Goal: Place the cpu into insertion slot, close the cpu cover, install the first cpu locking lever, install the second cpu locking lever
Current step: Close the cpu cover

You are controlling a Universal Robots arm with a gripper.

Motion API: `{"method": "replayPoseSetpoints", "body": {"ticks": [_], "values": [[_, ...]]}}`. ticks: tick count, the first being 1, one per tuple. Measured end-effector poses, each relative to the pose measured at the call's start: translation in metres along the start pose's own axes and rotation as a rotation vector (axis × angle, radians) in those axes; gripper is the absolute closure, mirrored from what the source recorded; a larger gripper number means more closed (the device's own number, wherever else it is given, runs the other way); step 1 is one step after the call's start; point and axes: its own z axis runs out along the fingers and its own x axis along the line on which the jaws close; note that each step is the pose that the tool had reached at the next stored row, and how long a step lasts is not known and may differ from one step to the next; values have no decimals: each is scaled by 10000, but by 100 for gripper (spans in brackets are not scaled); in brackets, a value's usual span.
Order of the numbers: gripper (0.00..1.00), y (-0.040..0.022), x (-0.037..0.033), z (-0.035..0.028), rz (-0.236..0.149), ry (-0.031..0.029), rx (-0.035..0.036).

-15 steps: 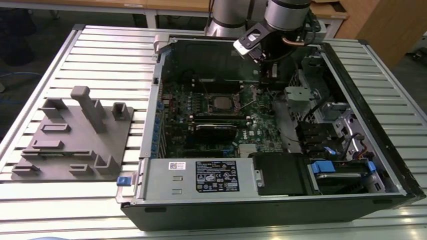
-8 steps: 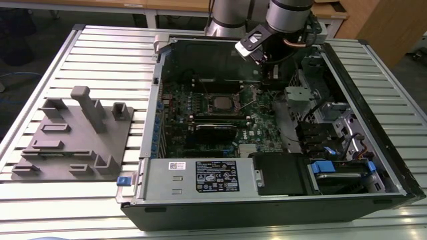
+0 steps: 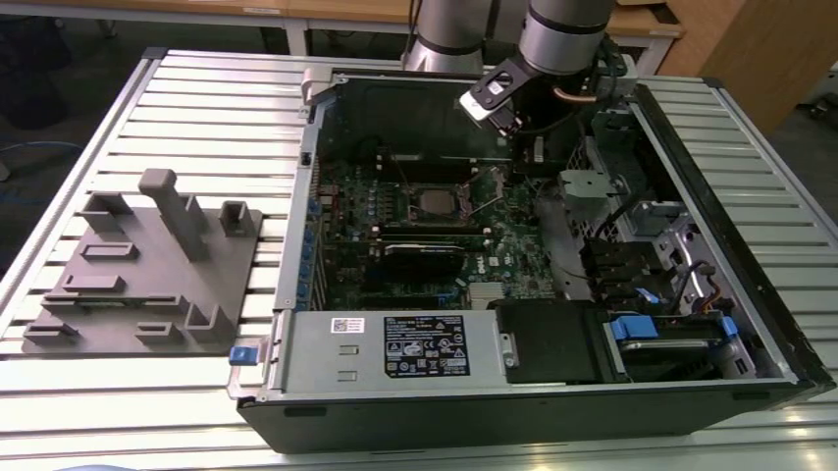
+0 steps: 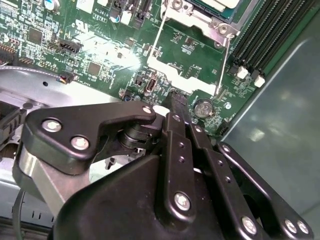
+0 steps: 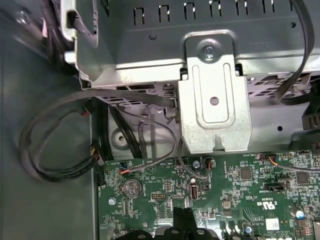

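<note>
Silver-grey square cpu (image 3: 437, 205) seated in the silvery-rimmed square insertion slot (image 3: 439, 186). Black linkage gripper (image 3: 528, 147) near the slot, toward the exterior view's right. Second wrist view: gripper (image 4: 176, 99) pinched together, empty, near the slot (image 4: 220, 27). First wrist view: gripper (image 5: 183, 219) over green motherboard (image 5: 240, 190).

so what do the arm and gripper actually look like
The arm is a silver-grey tube with a copper-coloured cable near the wrist. The gripper is matte black, built of jointed bars fastened with silver screws.
</note>
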Motion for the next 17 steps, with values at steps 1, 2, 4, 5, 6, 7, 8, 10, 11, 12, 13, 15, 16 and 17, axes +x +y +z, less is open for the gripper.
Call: {"method": "replayPoseSetpoints", "body": {"ticks": [1, 2, 4, 5, 6, 7, 8, 10, 11, 12, 13, 15, 16, 17], "values": [[90, 0, 0, 9, 0, -15, -2], [90, -1, 0, 11, 0, -28, -2], [90, -1, 0, 11, 0, -30, -2], [90, -1, 0, 14, 0, -28, -3], [90, -1, 0, 25, 0, -24, -3], [90, -1, 0, 36, 0, -25, -3], [90, -1, -1, 41, -1, -27, -3], [90, -1, -1, 41, -1, -31, -2], [90, -1, -1, 41, -1, -31, -2], [90, -2, -1, 42, 0, -30, -2], [90, -11, -1, 43, 3, -27, -4], [90, -54, -5, 42, 0, -25, -34], [90, -81, -8, 41, 0, -23, -55], [90, -116, -11, 41, -1, -20, -82]]}}
